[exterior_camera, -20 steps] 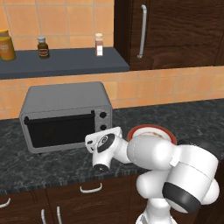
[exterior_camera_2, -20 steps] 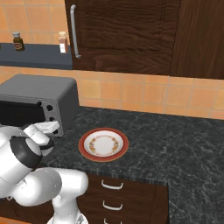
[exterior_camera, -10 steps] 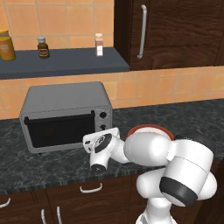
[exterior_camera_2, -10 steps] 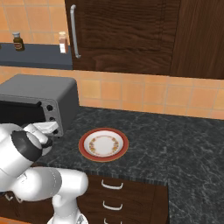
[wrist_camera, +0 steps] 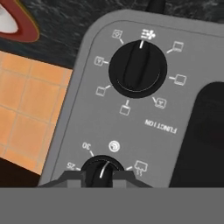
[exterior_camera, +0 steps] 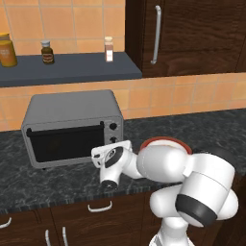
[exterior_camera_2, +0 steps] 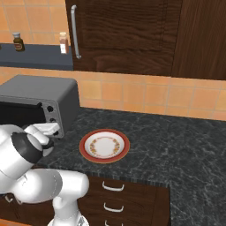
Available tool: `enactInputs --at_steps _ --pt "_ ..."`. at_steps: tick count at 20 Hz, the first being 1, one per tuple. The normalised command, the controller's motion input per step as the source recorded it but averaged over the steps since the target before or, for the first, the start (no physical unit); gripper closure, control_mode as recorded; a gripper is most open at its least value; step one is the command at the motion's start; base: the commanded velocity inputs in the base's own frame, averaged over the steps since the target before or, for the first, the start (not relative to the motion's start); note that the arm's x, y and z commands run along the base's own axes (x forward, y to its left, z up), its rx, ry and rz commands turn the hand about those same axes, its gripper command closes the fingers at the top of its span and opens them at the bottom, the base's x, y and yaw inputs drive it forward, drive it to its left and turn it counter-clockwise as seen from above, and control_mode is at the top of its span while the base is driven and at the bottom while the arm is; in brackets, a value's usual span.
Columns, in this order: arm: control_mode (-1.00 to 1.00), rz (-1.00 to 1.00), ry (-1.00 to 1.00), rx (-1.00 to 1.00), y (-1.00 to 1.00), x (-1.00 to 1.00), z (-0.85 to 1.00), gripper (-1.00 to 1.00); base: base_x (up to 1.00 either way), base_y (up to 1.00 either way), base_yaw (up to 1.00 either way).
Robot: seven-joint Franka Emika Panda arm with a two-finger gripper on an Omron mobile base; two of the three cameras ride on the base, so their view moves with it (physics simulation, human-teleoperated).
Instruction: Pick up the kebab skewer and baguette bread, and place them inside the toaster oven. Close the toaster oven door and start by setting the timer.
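The boxy grey metal toaster oven [exterior_camera: 72,126] stands on the dark speckled bench [exterior_camera_2: 176,141], its glass door [exterior_camera: 65,144] shut. The jaws [wrist_camera: 101,176] grip its middle black timer knob [wrist_camera: 102,169]. At 3 o'clock of the oven lies a red-rimmed plate [exterior_camera_2: 104,146], holding nothing.

In the hand view the toaster oven [wrist_camera: 131,131] is cut off at the right and bottom edges, and its middle knob [wrist_camera: 103,171] is half hidden behind the pincer [wrist_camera: 98,177] tips. The arm covers most of the plate [exterior_camera: 166,141].
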Motion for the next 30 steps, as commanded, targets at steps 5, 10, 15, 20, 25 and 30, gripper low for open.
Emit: enactInputs --at_steps 5,10,15,20,25,30 --pt "-1.00 0.00 0.00 0.19 0.00 0.01 0.21 1.00 0.00 0.00 0.00" --pt "-1.00 0.00 0.00 0.22 0.00 0.12 0.28 1.00 0.00 0.00 0.00" --pt "-1.00 0.00 0.00 0.22 0.00 0.27 0.37 1.00 0.00 0.00 0.00" --pt "-1.00 0.00 0.00 0.25 0.00 0.26 0.31 1.00 0.00 0.00 0.00" --pt "-1.00 0.00 0.00 0.23 0.00 0.23 0.34 1.00 0.00 0.00 0.00" --pt "-1.00 0.00 -0.01 0.25 0.00 0.18 0.35 1.00 0.00 0.00 0.00"
